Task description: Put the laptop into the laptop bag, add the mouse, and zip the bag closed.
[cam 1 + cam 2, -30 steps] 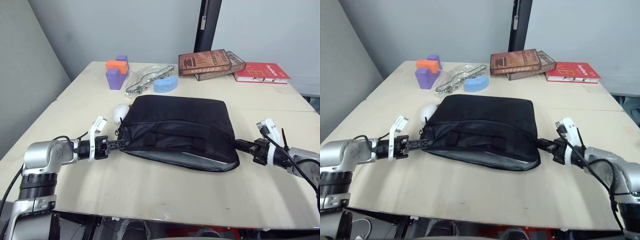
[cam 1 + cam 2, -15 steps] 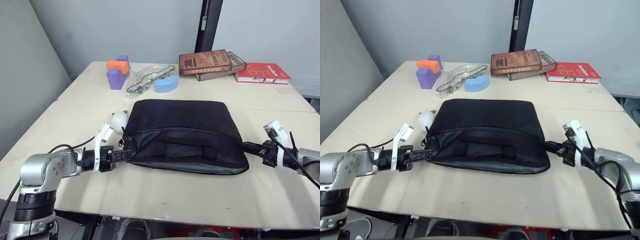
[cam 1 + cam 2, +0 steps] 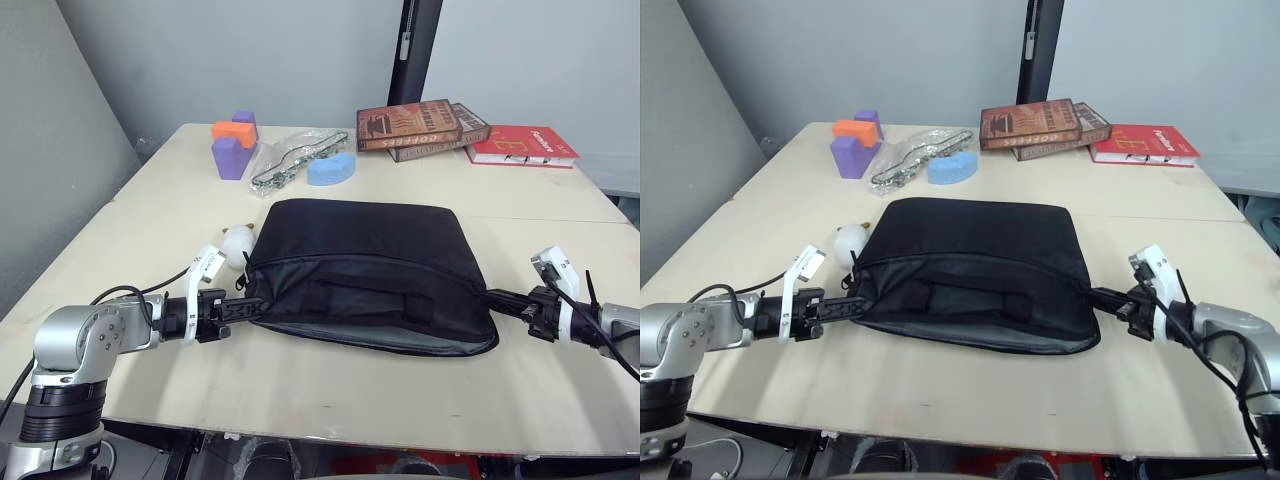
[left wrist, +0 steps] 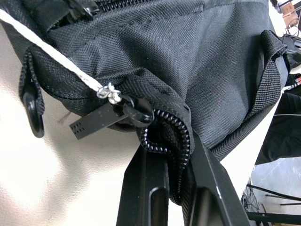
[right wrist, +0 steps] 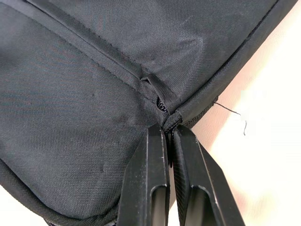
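The black laptop bag (image 3: 365,265) lies flat in the middle of the table, stretched between both grippers. My left gripper (image 3: 243,306) is shut on the zipper edge at its left front corner (image 4: 164,136), beside a black zipper pull (image 4: 94,121) tied to a white string. At the right front corner (image 5: 168,120), my right gripper (image 3: 492,297) is shut on the fabric. A thin grey strip (image 3: 385,337) shows in the bag's front opening; I cannot tell whether it is the laptop. The mouse is out of view.
A matte white egg-shaped lump with a tan tip (image 3: 237,243) sits against the bag's left back corner. Behind the bag are purple and orange blocks (image 3: 233,143), a clear plastic packet (image 3: 295,158), a blue block (image 3: 331,168), stacked books (image 3: 420,126) and a red book (image 3: 522,145).
The grippers have both shifted slightly to the right. The bag, raised and gaping at its front a second ago, now lies flatter.
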Tool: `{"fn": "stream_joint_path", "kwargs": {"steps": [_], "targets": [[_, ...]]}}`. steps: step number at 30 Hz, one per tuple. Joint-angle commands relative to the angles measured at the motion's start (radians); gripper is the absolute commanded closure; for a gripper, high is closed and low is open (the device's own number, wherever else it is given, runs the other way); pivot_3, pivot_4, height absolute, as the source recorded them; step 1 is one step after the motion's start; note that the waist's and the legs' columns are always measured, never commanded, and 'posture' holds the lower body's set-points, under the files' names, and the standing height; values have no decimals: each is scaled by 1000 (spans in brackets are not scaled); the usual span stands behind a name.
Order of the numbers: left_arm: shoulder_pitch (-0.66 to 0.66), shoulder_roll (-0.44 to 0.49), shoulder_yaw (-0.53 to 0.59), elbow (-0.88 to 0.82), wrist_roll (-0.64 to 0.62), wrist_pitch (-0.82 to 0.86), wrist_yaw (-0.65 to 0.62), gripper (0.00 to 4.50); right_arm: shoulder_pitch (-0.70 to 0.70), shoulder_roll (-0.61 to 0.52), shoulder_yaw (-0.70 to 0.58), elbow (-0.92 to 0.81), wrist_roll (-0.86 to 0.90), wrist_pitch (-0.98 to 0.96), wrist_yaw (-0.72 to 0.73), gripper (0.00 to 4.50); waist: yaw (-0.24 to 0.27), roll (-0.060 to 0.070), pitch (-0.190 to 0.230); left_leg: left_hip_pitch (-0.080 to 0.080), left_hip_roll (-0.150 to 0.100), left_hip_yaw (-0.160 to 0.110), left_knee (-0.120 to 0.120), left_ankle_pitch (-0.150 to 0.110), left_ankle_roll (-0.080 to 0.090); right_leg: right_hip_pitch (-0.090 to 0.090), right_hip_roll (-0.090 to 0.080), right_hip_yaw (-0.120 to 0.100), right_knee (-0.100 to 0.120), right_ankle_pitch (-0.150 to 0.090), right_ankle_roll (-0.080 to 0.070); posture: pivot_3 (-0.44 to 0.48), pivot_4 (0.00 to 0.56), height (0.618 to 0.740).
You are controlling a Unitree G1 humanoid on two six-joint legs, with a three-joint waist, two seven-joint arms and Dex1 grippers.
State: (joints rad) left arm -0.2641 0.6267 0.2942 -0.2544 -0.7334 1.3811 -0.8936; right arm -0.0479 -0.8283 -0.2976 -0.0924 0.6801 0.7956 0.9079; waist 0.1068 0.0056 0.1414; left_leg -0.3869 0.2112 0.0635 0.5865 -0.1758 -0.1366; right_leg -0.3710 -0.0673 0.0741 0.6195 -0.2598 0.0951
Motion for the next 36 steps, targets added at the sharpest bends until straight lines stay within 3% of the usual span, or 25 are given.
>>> {"fn": "stream_joint_path", "kwargs": {"steps": [1, 2, 3, 4, 6, 12, 16, 20, 24, 29, 36], "targets": [[1, 12, -33, -80, -100, -25, -66, 4500, -28, 17, 3, -25, 22, -8, 19, 4460, -1, 0, 0, 0, 0, 0, 0, 0, 0, 0, 0, 0, 0, 0, 0, 0, 150, 740], [10, 21, -42, -88, -101, -33, -69, 4500, -33, 19, 3, -18, 22, -7, 20, 4460, -3, 0, 0, 0, 0, 0, 0, 0, 0, 0, 0, 0, 0, 0, 0, 0, 150, 740], [17, 32, -47, -89, -99, -39, -69, 4082, -33, 20, 3, -15, 22, -7, 24, 4487, -4, 0, 0, 0, 0, 0, 0, 0, 0, 0, 0, 0, 0, 0, 0, 0, 150, 740], [20, 42, -49, -83, -96, -49, -71, 3654, -35, 23, -1, -11, 29, 2, 25, 4140, -5, 0, 0, 0, 0, 0, 0, 0, 0, 0, 0, 0, 0, 0, 0, 0, 150, 740], [15, 58, -44, -61, -96, -58, -69, 3221, -27, 19, -8, -14, 46, 11, 49, 3546, -6, 0, 0, 1, 0, 0, 0, 0, 0, 0, 0, 0, 0, 0, 0, 0, 150, 740], [14, 147, -13, -15, -91, -100, -94, 988, 11, -13, -33, 11, 45, 13, 106, 1406, -6, 0, 0, 2, 0, 1, 0, 0, 0, 0, 0, 1, 1, 0, 0, 0, 150, 740], [22, 258, 25, 62, -72, -149, -158, 982, 43, -53, -93, 27, 46, 11, 134, 38, -7, 0, 0, 2, 0, 1, 0, 0, 0, 0, 0, 1, 1, 0, -1, 0, 150, 740], [43, 358, 33, 105, -67, -219, -246, 982, 62, -93, -156, 41, 56, 14, 150, 38, -5, 0, 0, 2, 0, 2, -1, 0, 0, 0, 0, 2, -1, 0, -1, 0, 150, 740], [77, 487, 63, 187, 6, -463, -448, 982, 75, -156, -274, -7, 91, 43, 166, 38, -6, 0, 0, 3, 0, 3, -3, 0, 1, 0, 0, 2, -2, 0, -1, 0, 150, 740], [-63, 538, 94, 325, 5, -619, -554, 982, 66, -195, -386, -90, 122, 46, 148, 38, 0, -1, 0, 4, 1, 3, -3, -2, 5, 0, 0, 2, -1, 0, -1, 0, 150, 740], [-158, 560, 56, 292, -22, -738, -693, 982, 5, -217, -385, -291, 215, 76, 107, 38, 2, 0, 0, 4, 1, 5, -3, -2, 4, -1, 1, 3, 0, -1, -1, 0, 150, 740]]}}
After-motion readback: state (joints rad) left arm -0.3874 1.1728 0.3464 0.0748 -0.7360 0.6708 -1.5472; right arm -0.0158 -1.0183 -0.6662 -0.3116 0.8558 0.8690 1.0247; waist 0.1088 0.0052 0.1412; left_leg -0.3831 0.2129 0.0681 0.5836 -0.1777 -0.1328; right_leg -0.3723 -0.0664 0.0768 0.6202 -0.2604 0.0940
